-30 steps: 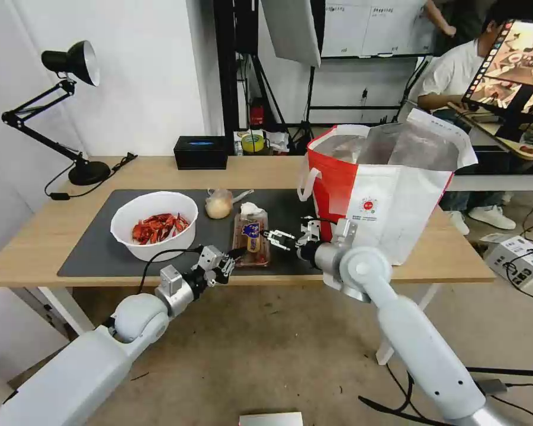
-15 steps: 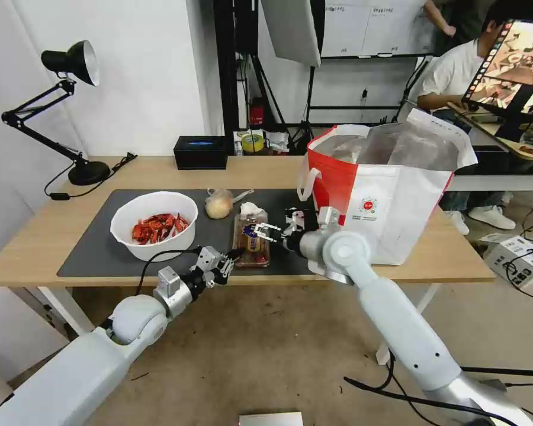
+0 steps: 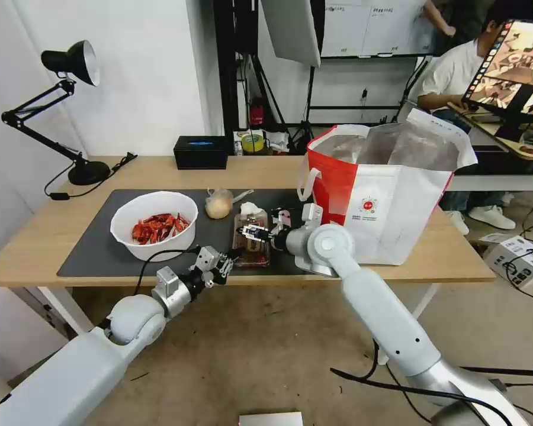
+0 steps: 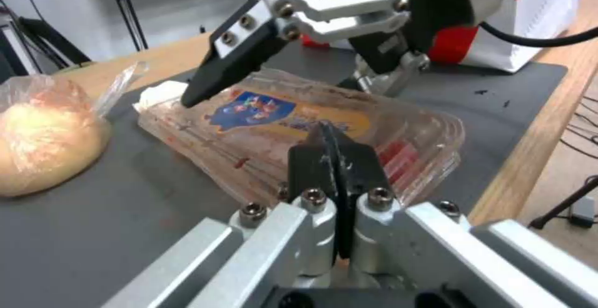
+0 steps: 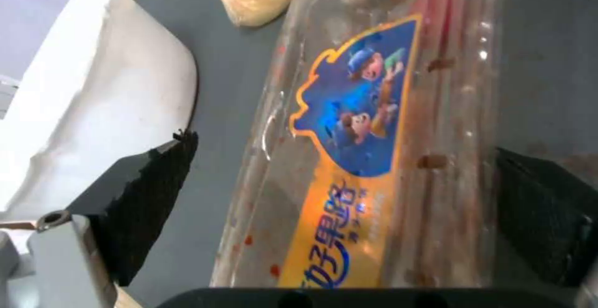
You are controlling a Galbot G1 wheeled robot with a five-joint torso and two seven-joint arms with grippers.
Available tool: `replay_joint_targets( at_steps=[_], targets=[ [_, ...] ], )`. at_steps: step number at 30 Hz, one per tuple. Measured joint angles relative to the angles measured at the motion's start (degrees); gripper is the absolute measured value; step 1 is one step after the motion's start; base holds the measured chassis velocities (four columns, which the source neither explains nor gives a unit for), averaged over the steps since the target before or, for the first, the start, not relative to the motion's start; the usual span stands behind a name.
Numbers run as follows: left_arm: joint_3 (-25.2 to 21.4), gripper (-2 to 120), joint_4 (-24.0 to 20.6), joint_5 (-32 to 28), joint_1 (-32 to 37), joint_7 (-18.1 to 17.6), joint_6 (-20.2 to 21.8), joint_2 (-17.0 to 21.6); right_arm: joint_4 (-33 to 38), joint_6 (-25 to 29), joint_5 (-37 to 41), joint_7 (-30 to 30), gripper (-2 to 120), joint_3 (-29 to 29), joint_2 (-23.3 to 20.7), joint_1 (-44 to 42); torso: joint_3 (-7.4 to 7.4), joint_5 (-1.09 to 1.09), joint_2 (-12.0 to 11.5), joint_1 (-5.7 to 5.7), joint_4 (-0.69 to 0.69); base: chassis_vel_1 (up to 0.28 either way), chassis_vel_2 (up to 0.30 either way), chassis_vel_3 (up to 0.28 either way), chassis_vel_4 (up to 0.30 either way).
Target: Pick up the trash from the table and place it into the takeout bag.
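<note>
- A robot is facing a light-wood table covered by a dark grey mat, with trash lying on the mat.
- The right gripper is reaching in from the bag side, its black fingers spread wide on either side of the clear hinged plastic tray; the right wrist view is showing the tray lying between the two pads, not yet squeezed.
- The left gripper is hanging at the near table edge, just beside the tray's near end. In the left wrist view its black fingertips are pressed together; whether they are pinching the tray's rim cannot be told.
- The tray, labelled in blue and orange, is lying flat near the middle of the mat.
- A crumpled white tissue is lying against the tray's far end.
- A small clear bag with a yellowish lump is sitting just beyond, nearer the bowl.
- A white round bowl of red crayfish shells is standing to the left, apart from the tray.
- The takeout bag, red and white with a foil lining, is standing open on the right side of the table.
- Judging by this, all four pieces are lying on the table, so the clearing looks barely begun; the tray seems to be the piece being taken first.
</note>
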Motion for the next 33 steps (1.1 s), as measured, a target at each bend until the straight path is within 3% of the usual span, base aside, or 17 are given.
replay_joint_targets(
  at_steps=[25, 29, 33],
  targets=[
    [0.14, 0, 0.56, 0.58, -0.63, 1.22, -0.59, -0.22, -3.34, 0.06, 4.13, 2.92, 100, -1.46, 1.51, 2.4, -0.01, 0.0, 0.01, -0.01, -0.02, 0.0, 0.0, 0.0, 0.0],
    [0.12, 0, 0.3, 0.55, -0.56, 1.22, -0.6, -0.16, -3.0, 0.07, 4.28, 3.17, 94, -1.64, 1.13, 2.37, -0.01, 0.0, 0.01, -0.01, -0.02, 0.0, 0.0, 0.0, 0.0],
    [0.12, 0, 0.05, 0.5, -0.49, 1.2, -0.6, -0.18, -2.2, 0.07, 4.55, 3.22, 80, -1.98, -0.02, 2.26, 0.0, 0.0, 0.0, -0.01, -0.01, 0.0, 0.0, 0.0, 0.0]
  ],
)
